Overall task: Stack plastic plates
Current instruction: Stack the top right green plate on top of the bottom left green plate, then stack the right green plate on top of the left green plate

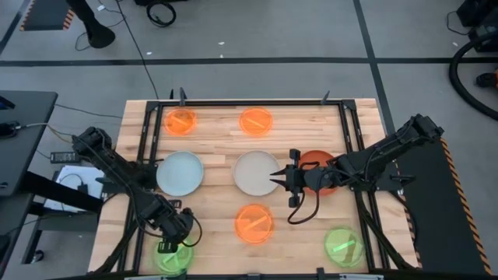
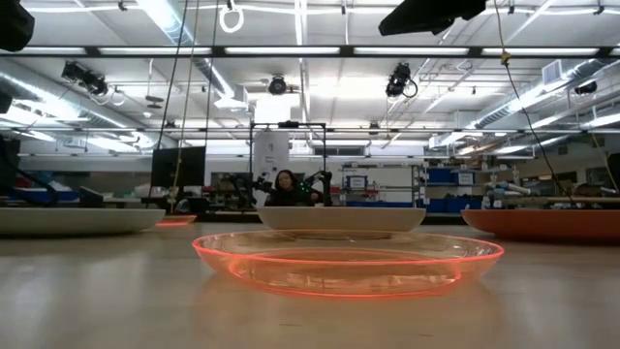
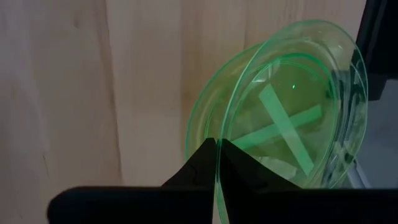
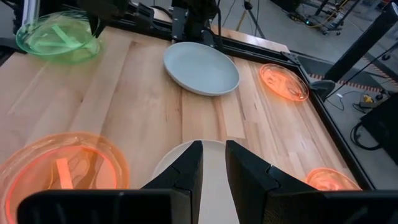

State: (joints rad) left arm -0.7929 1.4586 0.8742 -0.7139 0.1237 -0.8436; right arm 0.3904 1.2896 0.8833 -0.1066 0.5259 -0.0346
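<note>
My left gripper [image 1: 168,247] is at the near left corner, shut on a translucent green plate [image 3: 286,106]. A second green rim [image 3: 189,134] shows right under that plate. My right gripper [image 1: 275,180] reaches level from the right, its fingers a little apart over the right rim of the off-white plate [image 1: 255,173]; nothing is pinched between them [image 4: 213,165]. Whether they touch the plate I cannot tell. The rust plate [image 1: 317,165] lies under the right arm. The pale blue plate [image 1: 180,173] sits left of the off-white one. My left gripper pinches the green plate's rim [image 3: 225,134] between its two fingers, coming steeply from above. The plate is tilted, its held edge raised. Its far side stays low over the green rim beneath.
Orange plates lie at the far left [image 1: 180,120], the far middle [image 1: 256,120] and the near middle [image 1: 254,223]. Another green plate [image 1: 342,245] sits at the near right. A black frame rail [image 1: 354,148] edges the board. A person [image 2: 287,187] sits far behind the table.
</note>
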